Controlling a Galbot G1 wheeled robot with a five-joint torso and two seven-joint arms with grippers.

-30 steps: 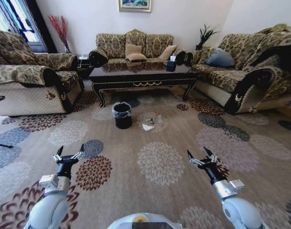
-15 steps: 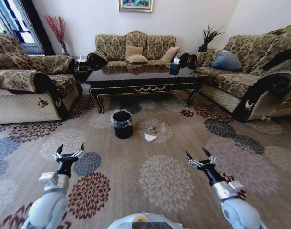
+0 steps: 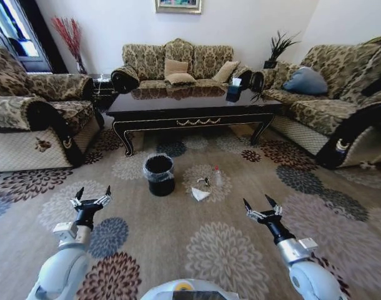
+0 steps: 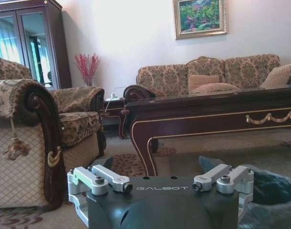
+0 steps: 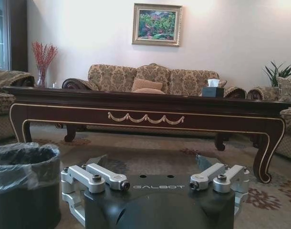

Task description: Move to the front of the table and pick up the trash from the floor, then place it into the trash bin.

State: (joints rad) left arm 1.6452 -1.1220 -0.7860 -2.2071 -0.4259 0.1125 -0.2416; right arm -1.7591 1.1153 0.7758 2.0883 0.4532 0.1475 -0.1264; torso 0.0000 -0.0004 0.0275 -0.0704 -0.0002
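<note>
- Left pincer [image 3: 90, 199]: spread open and empty above the carpet, ready for a pickup.
- Trash bin [image 3: 159, 174]: on the floor before the coffee table [image 3: 190, 103].
- Trash [image 3: 200, 193]: just right of the bin.
- Right pincer [image 3: 262, 209]: open, empty, low.

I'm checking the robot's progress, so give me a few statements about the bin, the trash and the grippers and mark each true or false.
1. The trash bin stands on the carpet in front of the table. True.
2. The white paper lies inside the bin. False: it lies on the carpet beside it.
3. The left gripper holds the bottle. False: it is open and empty.
4. The right gripper is open. True.
</note>
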